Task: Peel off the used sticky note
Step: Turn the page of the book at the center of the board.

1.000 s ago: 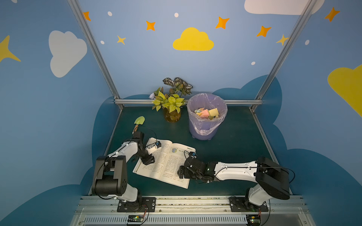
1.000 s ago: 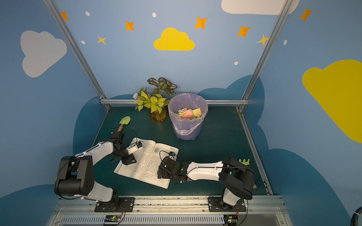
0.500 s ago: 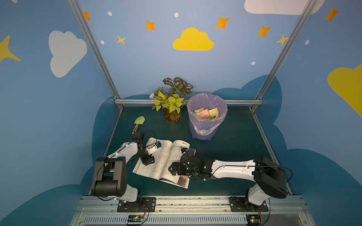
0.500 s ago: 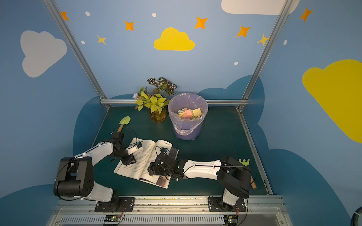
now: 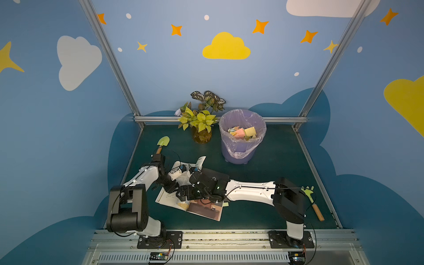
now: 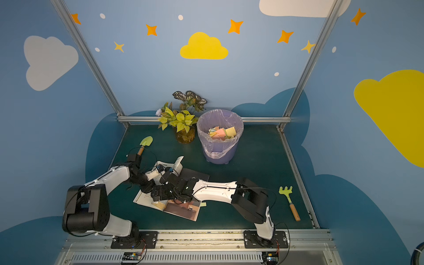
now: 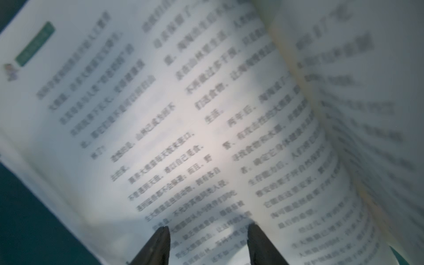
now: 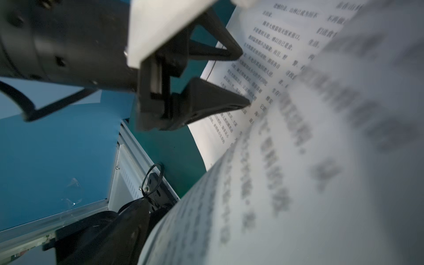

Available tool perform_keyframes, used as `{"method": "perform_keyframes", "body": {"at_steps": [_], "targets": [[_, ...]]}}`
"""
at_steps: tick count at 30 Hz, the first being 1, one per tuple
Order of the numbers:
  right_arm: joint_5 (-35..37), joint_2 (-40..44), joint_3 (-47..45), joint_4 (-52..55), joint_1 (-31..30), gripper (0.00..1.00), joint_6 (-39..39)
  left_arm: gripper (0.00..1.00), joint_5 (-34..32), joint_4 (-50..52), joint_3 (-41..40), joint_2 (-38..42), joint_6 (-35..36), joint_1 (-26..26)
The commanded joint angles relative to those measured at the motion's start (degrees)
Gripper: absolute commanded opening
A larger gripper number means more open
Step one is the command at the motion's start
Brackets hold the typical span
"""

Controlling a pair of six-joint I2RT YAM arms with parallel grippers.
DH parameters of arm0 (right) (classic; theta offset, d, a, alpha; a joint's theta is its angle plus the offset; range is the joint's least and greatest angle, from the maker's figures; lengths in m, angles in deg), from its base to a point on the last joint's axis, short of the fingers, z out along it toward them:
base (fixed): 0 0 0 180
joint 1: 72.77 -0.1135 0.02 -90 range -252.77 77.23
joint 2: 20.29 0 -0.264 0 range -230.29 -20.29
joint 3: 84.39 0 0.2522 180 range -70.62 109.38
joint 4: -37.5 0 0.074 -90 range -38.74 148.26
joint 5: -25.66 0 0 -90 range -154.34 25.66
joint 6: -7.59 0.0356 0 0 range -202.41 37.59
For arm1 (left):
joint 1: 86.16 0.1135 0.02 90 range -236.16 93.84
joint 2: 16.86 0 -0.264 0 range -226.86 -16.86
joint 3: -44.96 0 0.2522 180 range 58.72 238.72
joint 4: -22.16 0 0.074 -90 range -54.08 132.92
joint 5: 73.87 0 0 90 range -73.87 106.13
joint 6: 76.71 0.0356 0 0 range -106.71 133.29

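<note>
My fingers [image 7: 157, 245] are matt black plastic. The book [image 7: 160, 114] is smooth white paper. The table [image 5: 275, 165] looks matt, the bin liner [image 5: 231, 146] thin, crinkled, shiny plastic, the rake handle [image 6: 294, 212] bare wood.

left arm [image 5: 146, 176], right arm [image 5: 250, 190]: 2 arms | book [image 5: 168, 196] 1 | bin [image 5: 238, 149] 1 | potted plant [image 5: 199, 121] 1 | shovel [image 5: 163, 141] 1 | rake [image 5: 317, 210] 1

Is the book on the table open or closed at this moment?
Open. In both top views the book lies spread, with its inner pages facing up, and one page curls up from it.
</note>
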Motion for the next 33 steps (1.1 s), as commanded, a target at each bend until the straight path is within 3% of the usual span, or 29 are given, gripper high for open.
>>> {"method": "perform_keyframes", "body": {"at_steps": [1, 7, 11, 17, 24, 28, 33], "targets": [[0.0, 1.4, 1.4, 4.1, -1.4, 0.96, -3.6, 0.58, 4.5, 4.2, 4.1, 2.3, 1.7, 4.3], [2.9, 7.3, -2.8, 4.0, -2.0, 0.96, -4.7, 0.58, 8.7, 9.4, 11.1, 3.7, 2.9, 11.6], [1.7, 5.4, -2.0, 1.9, -1.3, 0.96, -5.2, 0.58, 11.7, 12.5, 12.5, 7.4, 2.9, 12.0], [-2.8, -5.8, 10.6, 2.3, 0.7, 0.96, -7.6, 0.59, 12.6, 14.7, 12.6, 12.3, 3.2, 12.3], [-4.3, -14.5, 26.7, 9.5, 0.8, 0.96, -10.7, 0.60, 11.2, 15.8, 14.4, 10.5, 3.8, 13.8], [-2.7, -11.7, 23.8, 9.2, 0.4, 0.96, -11.5, 0.60, 12.4, 16.6, 15.3, 10.4, 3.1, 13.8], [0.5, -1.6, 11.2, 5.6, 0.2, 0.96, -11.0, 0.60, 13.4, 16.0, 12.9, 11.2, 2.5, 10.5]]}}
